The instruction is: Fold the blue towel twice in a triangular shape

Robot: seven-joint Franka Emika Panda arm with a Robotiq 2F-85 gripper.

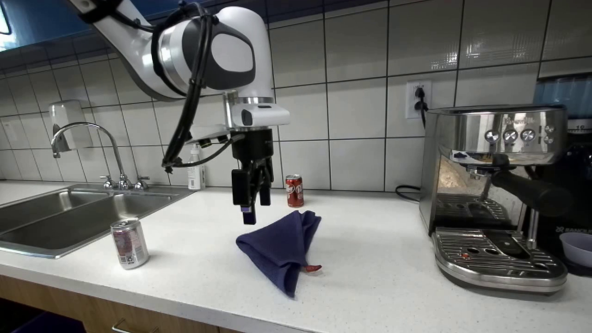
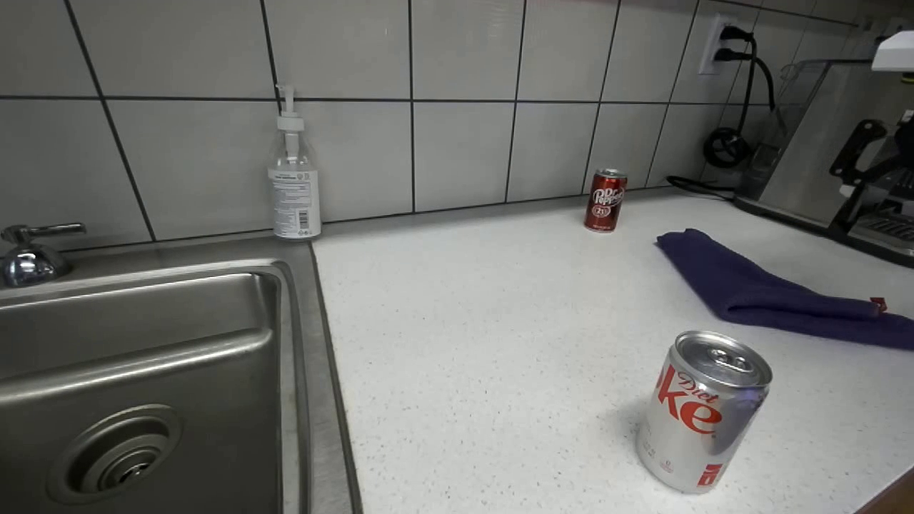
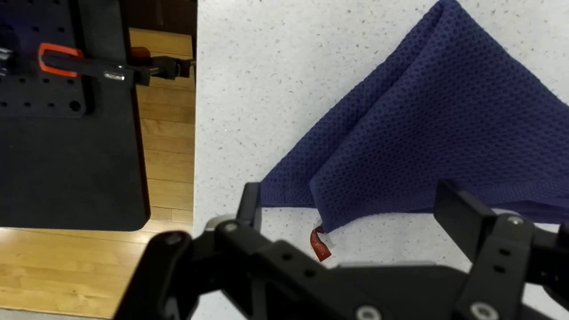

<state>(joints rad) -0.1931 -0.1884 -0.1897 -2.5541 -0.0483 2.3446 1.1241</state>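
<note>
The blue towel point(image 1: 280, 243) lies folded over on the white counter, roughly triangular, with loose points and layers showing. It also shows in an exterior view point(image 2: 757, 293), cut off by the right edge. In the wrist view the towel point(image 3: 444, 129) has an offset fold line along one side, and a red tag point(image 3: 320, 244) sticks out from one corner. My gripper point(image 1: 257, 209) hangs above the counter, pointing down, apart from the towel. In the wrist view the gripper point(image 3: 349, 191) has its fingers wide apart with nothing held between them.
A silver can point(image 1: 130, 243) stands near the sink point(image 1: 55, 252), and a red can point(image 1: 294, 190) stands behind the towel by the wall. A coffee machine point(image 1: 495, 185) is on the right. A soap bottle point(image 2: 295, 185) stands by the sink. The counter's front edge point(image 3: 195, 133) is near the towel.
</note>
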